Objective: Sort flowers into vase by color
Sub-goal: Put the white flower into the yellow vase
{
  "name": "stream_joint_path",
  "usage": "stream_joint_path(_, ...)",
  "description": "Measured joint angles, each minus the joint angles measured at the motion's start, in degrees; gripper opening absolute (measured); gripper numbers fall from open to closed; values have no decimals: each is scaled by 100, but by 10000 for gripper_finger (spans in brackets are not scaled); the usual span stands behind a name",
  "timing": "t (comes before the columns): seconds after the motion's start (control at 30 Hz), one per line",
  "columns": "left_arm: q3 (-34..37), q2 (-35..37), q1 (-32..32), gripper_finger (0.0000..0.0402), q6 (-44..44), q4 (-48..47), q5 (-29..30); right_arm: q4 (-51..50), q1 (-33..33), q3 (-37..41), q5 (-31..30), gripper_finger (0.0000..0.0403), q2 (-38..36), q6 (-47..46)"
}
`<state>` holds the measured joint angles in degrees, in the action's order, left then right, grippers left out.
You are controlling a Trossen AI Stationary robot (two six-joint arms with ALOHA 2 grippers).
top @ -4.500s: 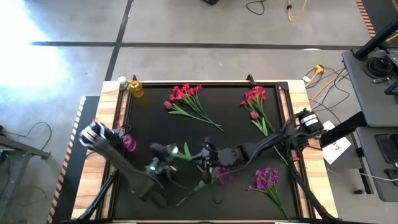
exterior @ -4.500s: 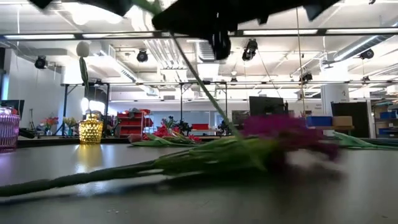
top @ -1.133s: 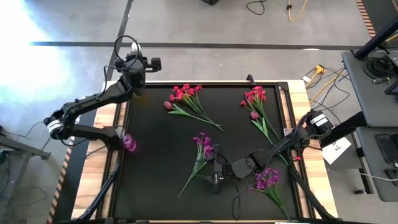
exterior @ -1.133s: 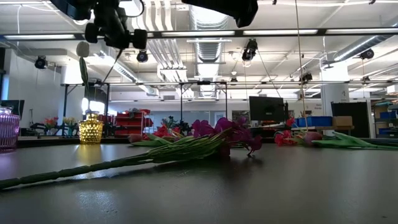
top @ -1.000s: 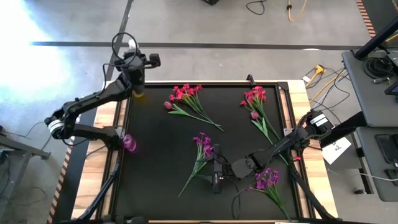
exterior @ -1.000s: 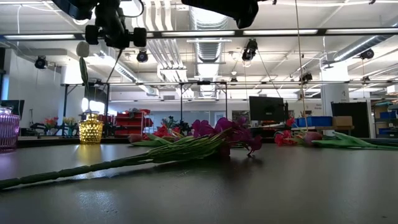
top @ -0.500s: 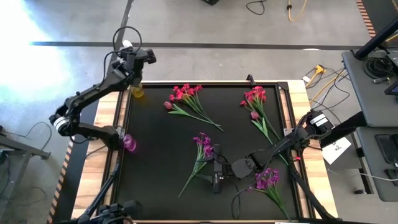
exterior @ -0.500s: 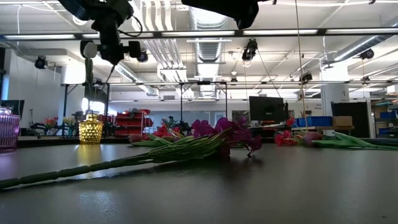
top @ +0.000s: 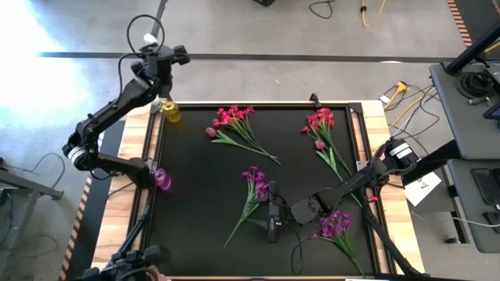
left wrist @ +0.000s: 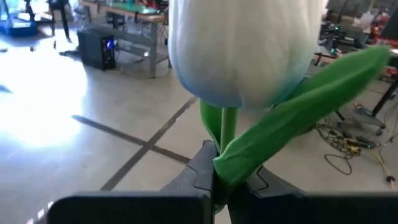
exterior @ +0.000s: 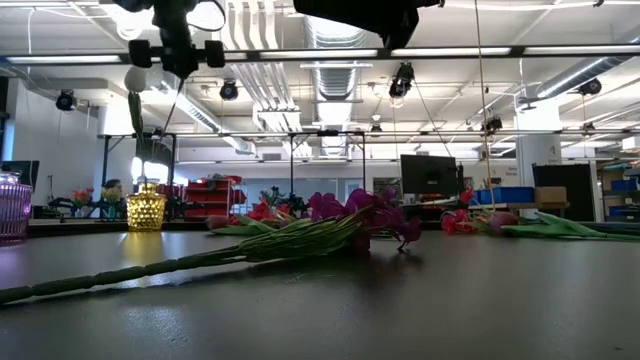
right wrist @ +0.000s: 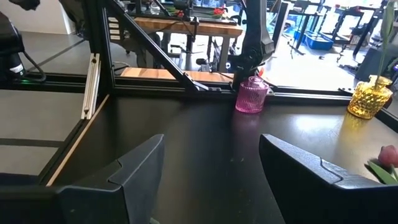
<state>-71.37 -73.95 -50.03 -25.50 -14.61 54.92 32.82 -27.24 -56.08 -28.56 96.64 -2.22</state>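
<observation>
The left gripper point(top: 160, 56) is raised above the far-left corner of the table point(top: 195, 203), over the yellow vase point(top: 171, 112). Its fingers are mostly cut off in the left wrist view, but they are seen clamped shut on the stem of a white tulip point(left wrist: 245, 46). From above the tulip is largely hidden by the arm; only its white head point(top: 150, 37) is made out. In the low view its stem point(exterior: 135, 115) hangs roughly upright, head up, above the vase, the tip not clearly in the neck.

Since 1 second ago the left gripper has moved only slightly, staying over the corner; the right arm has not shifted.

The right gripper point(top: 271, 221) is held raised above the table near the front centre, fingers point(right wrist: 140, 168) spread apart with nothing between them. It hovers just beside the lower stem of a purple bunch point(top: 255, 181), whose long axis runs diagonally, blooms toward the far side. A 2nd purple bunch point(top: 336, 225) lies to the right, 2 red bunches point(top: 233, 117) point(top: 319, 121) at the far side, and a pink vase point(top: 162, 179) at the left edge.
</observation>
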Motion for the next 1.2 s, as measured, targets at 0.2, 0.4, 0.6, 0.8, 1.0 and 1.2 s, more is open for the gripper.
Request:
stream_joint_path(0.2, 526, -20, -248, 0, -525, 213, -286, 2, -2, 55, 0, 257, 0, -81)
stream_joint_path(0.4, 667, -26, -429, 0, -449, 167, -305, 2, -2, 75, 0, 254, 0, -85)
stream_joint_path(0.6, 675, -59, -505, 33, -90, -94, -526, 0, 0, 75, 0, 262, 0, -157)
stream_joint_path(0.8, 642, -29, -551, 126, -48, -637, -703, -258, 0, 71, 0, 274, -7, -295)
stream_joint_path(1.0, -173, -41, -561, 197, -46, -1869, -1010, -685, 15, 13, -10, 279, -102, -442)
stream_joint_path(1.2, -1073, -70, -559, 228, -47, -3255, -1838, -1027, 37, 13, -10, 279, -173, -583)
